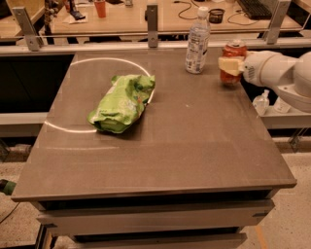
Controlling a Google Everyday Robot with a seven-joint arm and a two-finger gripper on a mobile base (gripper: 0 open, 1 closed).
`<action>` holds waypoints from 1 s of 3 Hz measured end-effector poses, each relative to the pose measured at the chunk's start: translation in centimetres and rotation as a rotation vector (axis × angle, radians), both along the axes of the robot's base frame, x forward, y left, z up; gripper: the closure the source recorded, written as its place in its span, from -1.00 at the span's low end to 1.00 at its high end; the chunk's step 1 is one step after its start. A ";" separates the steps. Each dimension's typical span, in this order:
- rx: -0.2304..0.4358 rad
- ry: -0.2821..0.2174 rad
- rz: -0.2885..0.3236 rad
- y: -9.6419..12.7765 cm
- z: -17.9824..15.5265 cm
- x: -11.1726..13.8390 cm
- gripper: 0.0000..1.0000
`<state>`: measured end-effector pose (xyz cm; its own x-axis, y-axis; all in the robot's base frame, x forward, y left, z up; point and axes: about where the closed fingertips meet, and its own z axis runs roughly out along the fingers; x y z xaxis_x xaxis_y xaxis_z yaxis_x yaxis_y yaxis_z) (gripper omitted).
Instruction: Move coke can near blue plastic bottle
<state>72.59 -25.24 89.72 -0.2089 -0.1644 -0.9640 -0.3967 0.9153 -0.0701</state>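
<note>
Surface: a grey-brown table (194, 146) with a matte top; a thin white ring (104, 60) is marked on its left half.
On the ring: a crumpled green bag (124, 102) lies across its right side, left of the table's centre.
Room: a metal rail (97, 46) with upright posts runs behind the table; beyond it is a wooden bench (131, 22) with an orange cup (100, 7); speckled floor (291, 219) shows at lower right.
Blue plastic bottle (198, 41): upright near the back edge, right of centre.
Coke can (233, 78): upright, just right of the bottle with a narrow gap between them.
Gripper (229, 65): reaches in from the right on a white arm (282, 73) and is clamped on the can, one pale finger across its front.
Can's base: whether it rests on the top or hangs just above, I cannot tell.
Edges: can and bottle both stand close to the back edge; the can is also near the right edge.
Open room: bare tabletop runs from the bag to the right edge and across the front half.
Off the table: small clear bottles (261, 102) sit lower down beside the right edge, under the arm.
</note>
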 end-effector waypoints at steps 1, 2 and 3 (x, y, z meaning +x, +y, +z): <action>0.027 0.022 -0.003 1.7 -0.5 3.0 1.00; 0.019 -0.002 0.015 2.4 -1.3 5.5 1.00; 0.007 -0.074 0.023 1.3 -2.1 7.5 1.00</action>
<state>80.08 -23.97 87.65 -0.1331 -0.1616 -0.9778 -0.4112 0.9067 -0.0939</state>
